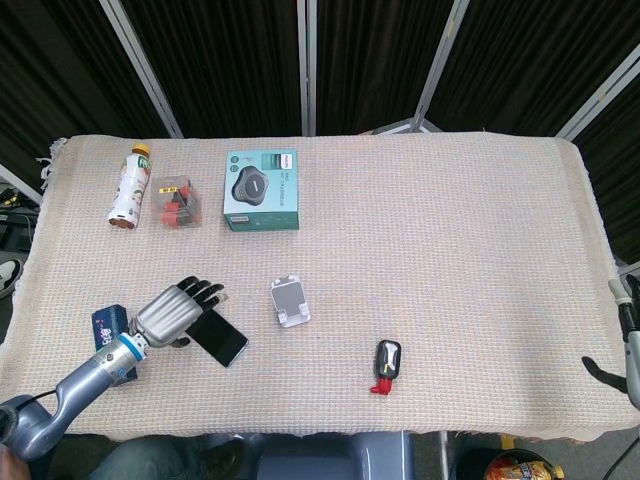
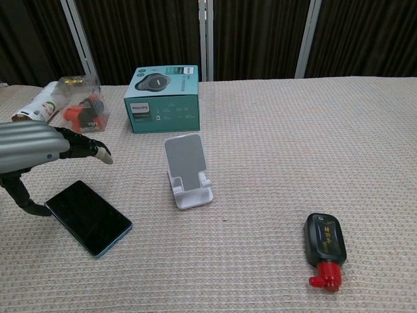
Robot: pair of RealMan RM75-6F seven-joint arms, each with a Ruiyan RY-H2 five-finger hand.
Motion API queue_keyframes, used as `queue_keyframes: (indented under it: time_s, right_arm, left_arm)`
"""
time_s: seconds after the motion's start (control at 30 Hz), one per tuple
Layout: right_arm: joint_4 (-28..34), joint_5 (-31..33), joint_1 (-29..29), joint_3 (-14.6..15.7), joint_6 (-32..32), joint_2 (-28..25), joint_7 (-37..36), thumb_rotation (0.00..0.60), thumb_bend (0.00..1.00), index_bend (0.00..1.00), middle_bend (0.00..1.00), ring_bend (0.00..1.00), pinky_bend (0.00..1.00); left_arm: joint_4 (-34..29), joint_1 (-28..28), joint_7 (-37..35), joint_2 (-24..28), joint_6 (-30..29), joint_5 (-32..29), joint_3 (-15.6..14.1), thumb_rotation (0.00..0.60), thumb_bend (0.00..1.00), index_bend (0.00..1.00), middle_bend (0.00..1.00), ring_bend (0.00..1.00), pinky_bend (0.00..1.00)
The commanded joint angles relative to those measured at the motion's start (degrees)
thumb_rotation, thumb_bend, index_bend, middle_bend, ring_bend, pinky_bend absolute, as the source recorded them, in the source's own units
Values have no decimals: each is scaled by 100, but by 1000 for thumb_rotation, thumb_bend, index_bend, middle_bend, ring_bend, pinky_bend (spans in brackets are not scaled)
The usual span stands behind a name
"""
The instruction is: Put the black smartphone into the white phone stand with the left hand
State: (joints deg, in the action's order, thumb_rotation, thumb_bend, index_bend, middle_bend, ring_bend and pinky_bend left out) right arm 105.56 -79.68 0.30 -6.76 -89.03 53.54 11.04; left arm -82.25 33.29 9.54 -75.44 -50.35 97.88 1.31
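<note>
The black phone [image 2: 88, 217] lies flat on the cloth-covered table [image 1: 450, 250], left of the white stand [image 2: 187, 171] and apart from it; the stand is empty. The left hand [image 1: 177, 309] hovers over the phone's left end, fingers [image 2: 85, 147] extended and apart, thumb reaching down beside the phone's edge, holding nothing. The right hand [image 1: 630, 345] shows only partly at the table's right edge; I cannot tell its state.

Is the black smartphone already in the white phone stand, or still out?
Out: black smartphone lies flat on the cloth, left of the empty white phone stand.
</note>
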Motion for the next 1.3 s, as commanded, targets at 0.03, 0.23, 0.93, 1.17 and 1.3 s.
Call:
queue_keyframes:
  time_s: [0.03, 0.23, 0.93, 1.17, 1.3]
  right_arm:
    - [-14, 36, 7, -11, 16, 6, 4, 600, 0, 0, 0, 0, 0]
    - [-48, 95, 31, -18, 73, 15, -14, 600, 0, 0, 0, 0, 0]
    - [-52, 150, 63, -10, 145, -5, -86, 600, 0, 0, 0, 0, 0]
    - [-26, 129, 54, -5, 126, -31, -141, 600, 0, 0, 0, 0, 0]
    - [-12, 126, 50, -9, 119, -55, -190, 600, 0, 0, 0, 0, 0]
  left_arm:
    - [264, 179, -114, -189, 165, 111, -152, 600, 0, 152, 97, 140, 177]
    - [456, 294, -242, -332, 201, 102, -309, 600, 0, 154, 100, 142, 192]
    - [703, 404, -35, -647, -101, 85, -572, 600, 29, 538, 455, 469, 467]
    - [451, 384, 118, -351, -576, 166, -505, 600, 30, 553, 465, 478, 475]
    - [208, 457, 435, -130, -926, 325, -331, 600, 30, 552, 465, 478, 476]
